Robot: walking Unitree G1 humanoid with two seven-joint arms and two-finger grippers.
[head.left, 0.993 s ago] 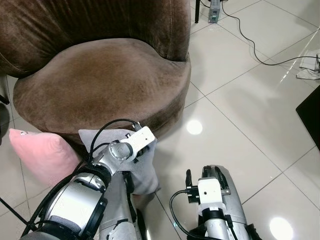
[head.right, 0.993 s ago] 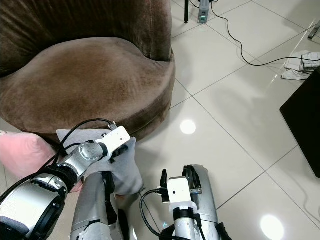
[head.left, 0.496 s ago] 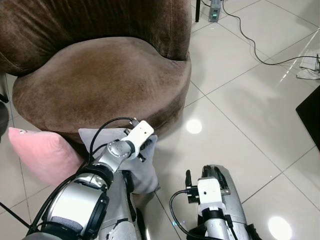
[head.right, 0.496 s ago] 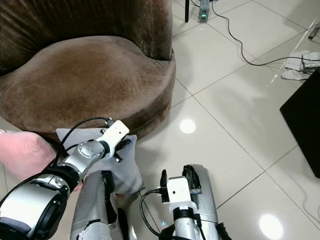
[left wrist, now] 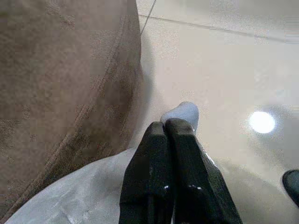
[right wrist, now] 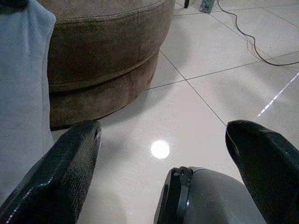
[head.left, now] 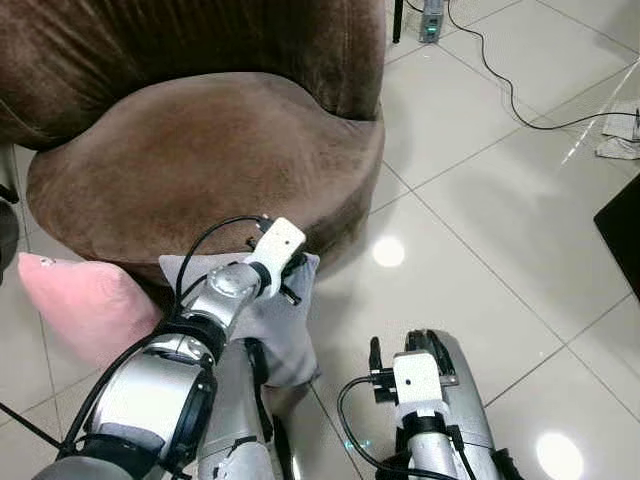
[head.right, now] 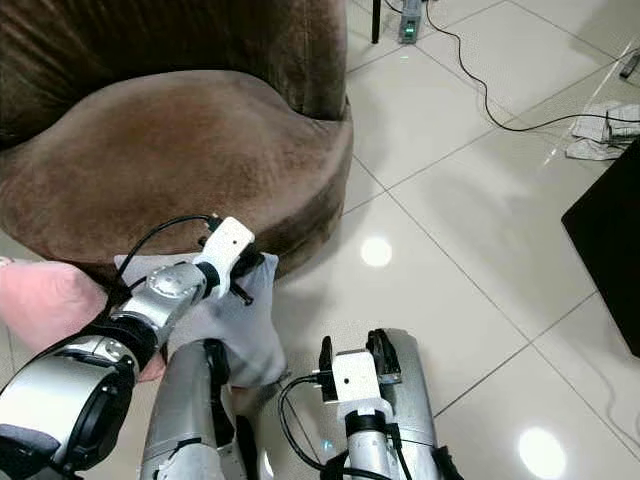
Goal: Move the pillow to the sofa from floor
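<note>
brown round sofa (head.left: 200,160) occupies the upper left of the frame. grey pillow (head.left: 268,325) stands on the tiled floor (head.left: 480,230) against the sofa's front base. left gripper (head.left: 291,283) is at the pillow's upper corner; finger position cannot be judged from here. pink pillow (head.left: 80,305) lies just beside the grey one, on the robot's left. right gripper (head.left: 378,358) sits low over the floor. black cable (head.left: 510,95) runs across the tiles at upper right.

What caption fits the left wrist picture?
Left gripper pinching the grey pillow's corner beside the brown sofa.
</note>
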